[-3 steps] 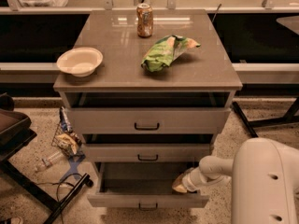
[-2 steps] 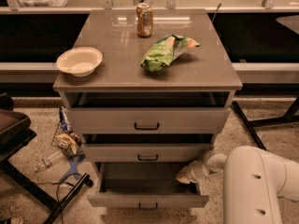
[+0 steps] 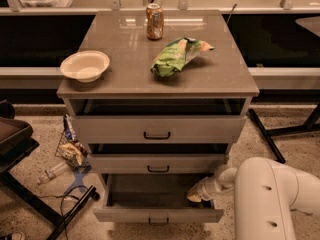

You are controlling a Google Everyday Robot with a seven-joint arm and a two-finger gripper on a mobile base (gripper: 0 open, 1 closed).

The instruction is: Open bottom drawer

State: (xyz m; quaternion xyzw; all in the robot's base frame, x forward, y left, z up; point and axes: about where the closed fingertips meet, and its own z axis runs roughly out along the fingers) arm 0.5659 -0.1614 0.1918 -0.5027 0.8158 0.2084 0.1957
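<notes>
1. 3 drawers sat stacked under the bench (image 3: 125, 84), and the bottom drawer (image 3: 158, 214) was the lowest, nearest the floor. It stood pulled well out, with its plain grey inside showing.
2. The gripper (image 3: 196, 194) reached into that drawer's right side, just below the front of the middle drawer (image 3: 158, 163). I could not tell whether the jaws were spread or pressed together.
3. Risk 1, as I judged it: lifting the gripper straight up could knock it against the middle drawer's front, since that front stood close behind it.
4. Risk 2: the bulky white arm (image 3: 265, 199) sat just beside the bottom drawer's right front corner. A careless swing to the left could shove the drawer askew or partly shut, undoing the opening.
5. Risk 3: dragging further outward could run the drawer to the end of its travel and jolt the cabinet. That would endanger the can (image 3: 154, 21) standing upright on the bench.
6. The drawer's front faced the camera, with its small black handle (image 3: 158, 220) centred. Its long axis ran left to right across the view, and it slid toward the camera.
</notes>
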